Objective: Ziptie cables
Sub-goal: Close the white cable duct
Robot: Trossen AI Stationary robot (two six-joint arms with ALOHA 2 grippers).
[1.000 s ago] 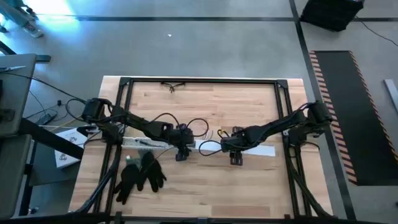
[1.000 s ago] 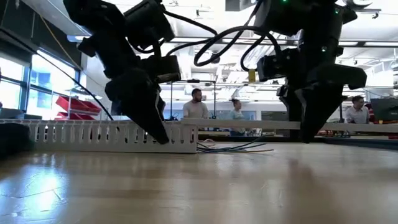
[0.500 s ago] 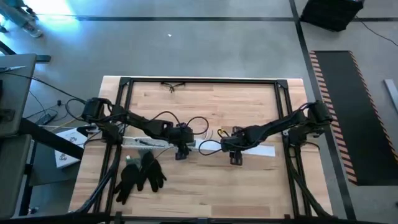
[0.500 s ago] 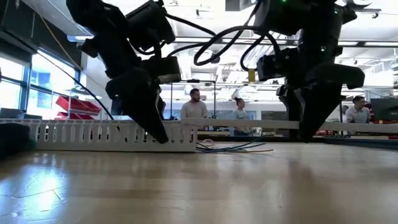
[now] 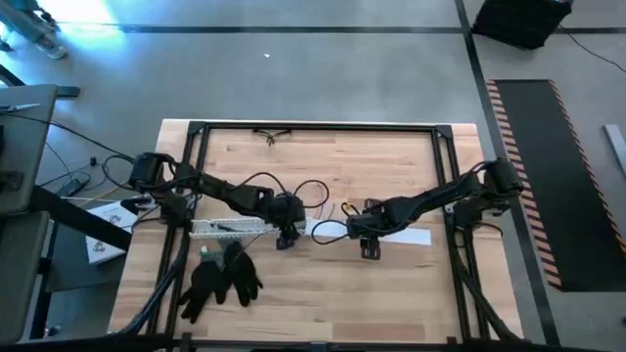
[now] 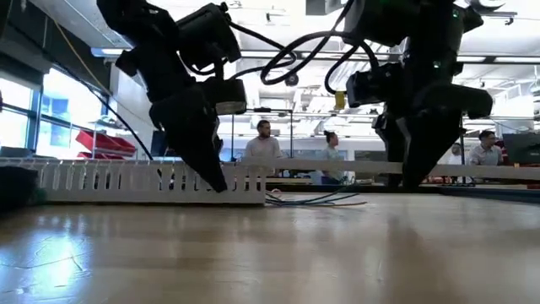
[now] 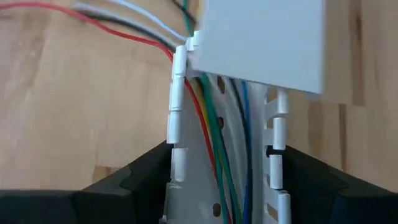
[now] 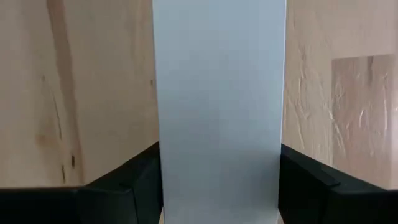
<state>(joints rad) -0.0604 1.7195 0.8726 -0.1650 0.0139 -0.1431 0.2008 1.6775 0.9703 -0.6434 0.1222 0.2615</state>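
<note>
A white slotted channel (image 5: 230, 227) lies on the table left of centre. The cables (image 7: 214, 124), red, green, yellow and blue, run along inside it and spill out of its end onto the table (image 6: 316, 201). My left gripper (image 5: 285, 238) stands over that end, shut on the channel. A flat white cover strip (image 5: 401, 236) lies right of centre, its near end overlapping the channel's end (image 7: 261, 37). My right gripper (image 5: 370, 248) is shut on the strip. My left gripper (image 7: 227, 186) pinches the channel's two side walls (image 7: 177, 155) between its fingers, near the end where the cables come out. The fingers slant down from above and lie across the channel. The channel rests on the table. My right gripper (image 8: 221, 186) pinches the cover strip by its two long edges (image 8: 168, 168) between its fingers. The fingers come from above, pointing down, across the strip. In the low view the strip runs level a little above the table.
A pair of black gloves (image 5: 220, 274) lies near the front left. Safety glasses (image 5: 272, 135) lie at the far edge. A black frame (image 5: 196, 156) rims the table. People sit in the room behind (image 6: 264, 145).
My left gripper has edged a little toward the table's far edge, and the channel's end between its fingers has gone with it.
</note>
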